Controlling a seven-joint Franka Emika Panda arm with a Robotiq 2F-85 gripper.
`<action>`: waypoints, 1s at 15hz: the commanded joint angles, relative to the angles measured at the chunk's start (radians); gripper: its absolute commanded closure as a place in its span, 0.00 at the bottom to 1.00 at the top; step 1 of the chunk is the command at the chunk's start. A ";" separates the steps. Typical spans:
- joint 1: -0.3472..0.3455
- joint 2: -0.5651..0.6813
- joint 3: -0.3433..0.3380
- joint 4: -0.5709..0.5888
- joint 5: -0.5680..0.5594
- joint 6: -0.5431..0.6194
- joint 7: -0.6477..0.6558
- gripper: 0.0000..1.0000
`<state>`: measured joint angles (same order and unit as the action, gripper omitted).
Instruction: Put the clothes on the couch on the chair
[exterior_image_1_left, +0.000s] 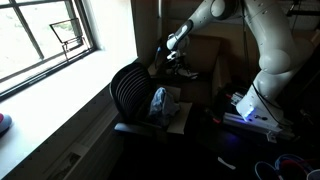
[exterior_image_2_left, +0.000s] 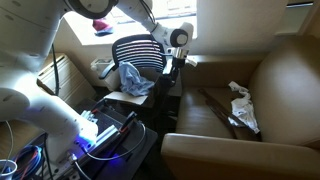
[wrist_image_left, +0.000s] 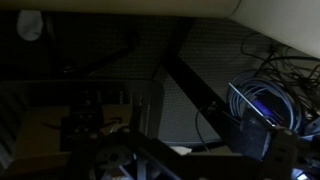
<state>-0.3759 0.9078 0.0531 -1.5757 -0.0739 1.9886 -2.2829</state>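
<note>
Nearest in an exterior view is the couch (exterior_image_2_left: 280, 70), its thick tan arm running across the front. On its seat lie the clothes (exterior_image_2_left: 241, 106) not yet moved: a pale crumpled garment, with what looks like a darker piece (exterior_image_2_left: 214, 108) just to its left. The pale one's long axis runs roughly near to far, slanting slightly to the right as it comes nearer.

Farther back, the gripper (exterior_image_2_left: 174, 66) hangs in the gap between couch and chair, close to the chair's right edge. Its fingers are spread apart and nothing is between them; the wrist view is too dark to add much. From the fingers, the couch garments lie to the right, nearer and lower, well apart, so the coming reach probably swings that way and down.

Farthest, by the window, the chair (exterior_image_2_left: 140, 50) already carries a blue-white garment (exterior_image_2_left: 133, 77) slumped on its seat, over a flat whitish sheet (exterior_image_2_left: 120, 97).
</note>
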 joint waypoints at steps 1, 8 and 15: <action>-0.026 -0.113 0.038 -0.061 0.123 0.090 -0.058 0.00; -0.033 -0.312 0.105 -0.232 0.343 -0.054 -0.341 0.00; 0.039 -0.287 0.027 -0.178 0.318 -0.403 -0.316 0.00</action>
<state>-0.3758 0.6227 0.1243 -1.7572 0.2240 1.5901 -2.5812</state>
